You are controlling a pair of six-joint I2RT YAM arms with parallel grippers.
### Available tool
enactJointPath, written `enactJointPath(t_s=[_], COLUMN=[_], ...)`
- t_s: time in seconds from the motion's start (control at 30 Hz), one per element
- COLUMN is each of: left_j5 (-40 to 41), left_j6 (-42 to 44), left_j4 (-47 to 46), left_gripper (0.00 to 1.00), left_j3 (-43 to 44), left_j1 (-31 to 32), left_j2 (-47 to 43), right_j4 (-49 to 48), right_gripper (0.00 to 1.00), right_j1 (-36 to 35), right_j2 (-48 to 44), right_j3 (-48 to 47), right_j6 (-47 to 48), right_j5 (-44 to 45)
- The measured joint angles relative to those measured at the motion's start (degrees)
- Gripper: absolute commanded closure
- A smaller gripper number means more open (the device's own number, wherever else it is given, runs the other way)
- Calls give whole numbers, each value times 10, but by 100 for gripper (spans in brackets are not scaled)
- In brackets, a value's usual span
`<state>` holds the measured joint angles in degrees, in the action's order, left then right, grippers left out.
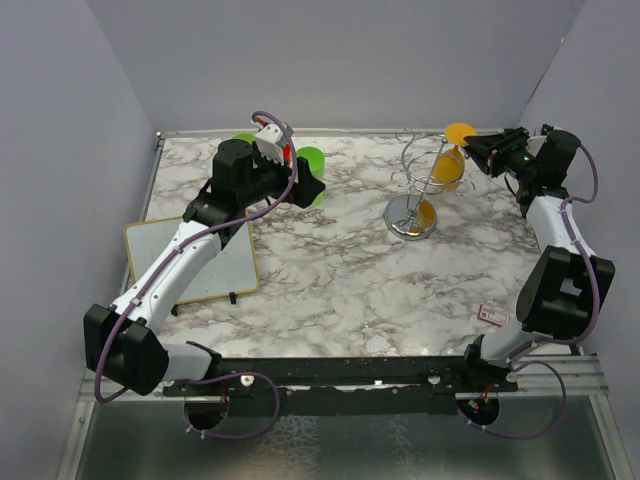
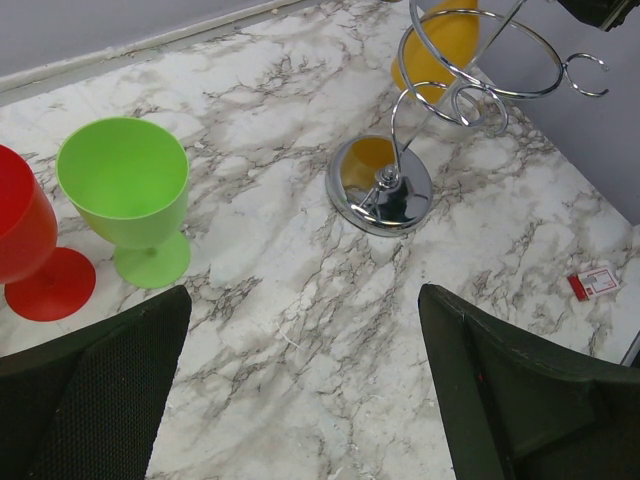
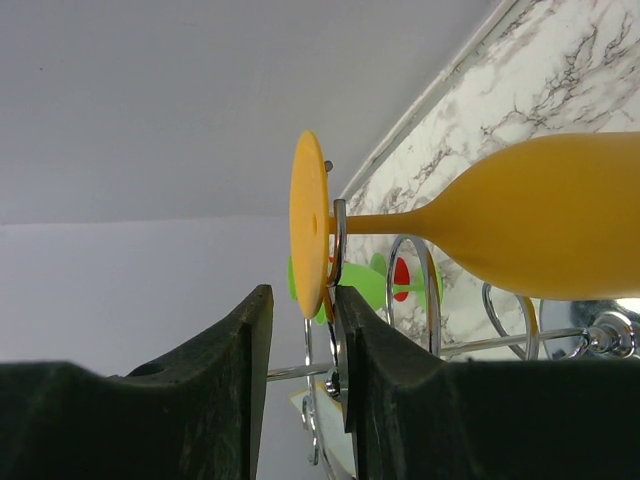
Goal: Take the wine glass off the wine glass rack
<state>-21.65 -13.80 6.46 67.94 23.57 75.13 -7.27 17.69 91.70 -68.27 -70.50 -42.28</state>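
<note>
Both claws stand apart: right claw point(image 3: 303, 300) astride the foot of the wine glass point(image 3: 540, 215) on the wine glass rack point(image 1: 411, 218), left claw point(image 2: 305, 300) wide above the desk point(image 2: 290, 340)

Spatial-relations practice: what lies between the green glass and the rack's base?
Bare marble table only, from green glass to wine glass rack; left wrist view shows it.
</note>
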Motion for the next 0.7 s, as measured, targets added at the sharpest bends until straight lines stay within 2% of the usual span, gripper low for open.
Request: enactJointPath(t_s=[0.17,0.7], left_j5=[0,0], left_j6=[0,0], left_j4=[0,0], left_gripper=[1,1], left_j3=[0,0], left_j1=[0,-3], left_j2=[0,0], right_j4=[2,8], right_gripper=[71,88], right_j1=[0,0], right_j2=[-4,-4], right_j3=[0,0], right_j6=[0,-4], right_j5=[1,7])
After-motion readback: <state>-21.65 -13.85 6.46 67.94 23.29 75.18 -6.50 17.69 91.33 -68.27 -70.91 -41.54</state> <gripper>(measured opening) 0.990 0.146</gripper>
